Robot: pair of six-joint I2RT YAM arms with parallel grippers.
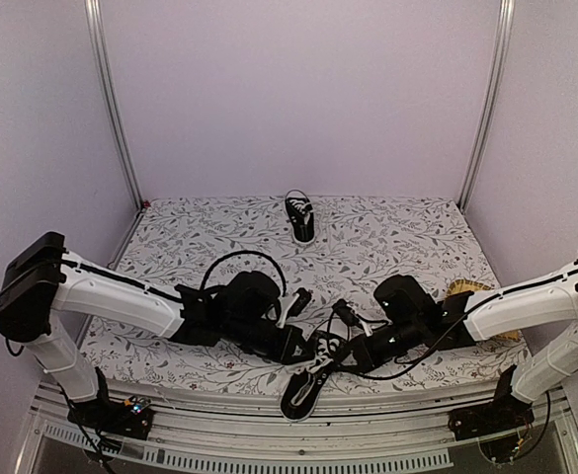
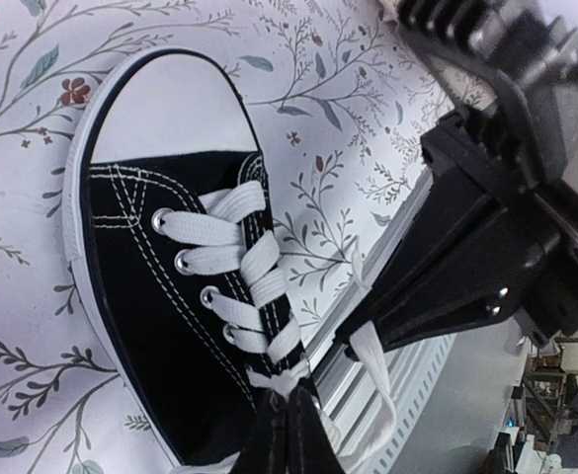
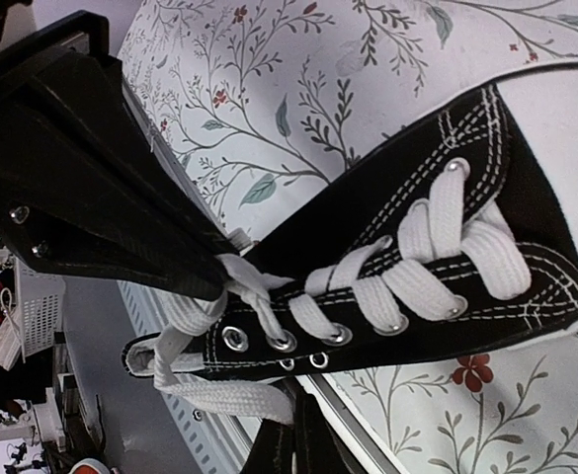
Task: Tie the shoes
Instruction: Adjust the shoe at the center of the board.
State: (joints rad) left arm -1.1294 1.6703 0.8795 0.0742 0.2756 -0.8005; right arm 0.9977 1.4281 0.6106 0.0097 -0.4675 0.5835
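One black shoe (image 1: 306, 383) with white laces lies at the table's front edge, heel out over the rail. The other shoe (image 1: 300, 218) stands far back in the middle. My left gripper (image 2: 285, 395) is shut on the lace crossing at the top of the near shoe's (image 2: 160, 296) lacing. From the right wrist view, its dark fingers (image 3: 121, 227) pinch the lace there. My right gripper (image 3: 303, 410) is shut on a flat loose lace end (image 3: 224, 393) beside the shoe's (image 3: 427, 257) ankle opening. In the top view both grippers (image 1: 306, 348) (image 1: 342, 354) meet over this shoe.
The floral tablecloth (image 1: 387, 247) covers the table. A slotted metal rail (image 2: 407, 395) runs along the front edge under the shoe's heel. A tan object (image 1: 463, 288) lies behind the right arm. Metal posts (image 1: 111, 99) stand at the back corners.
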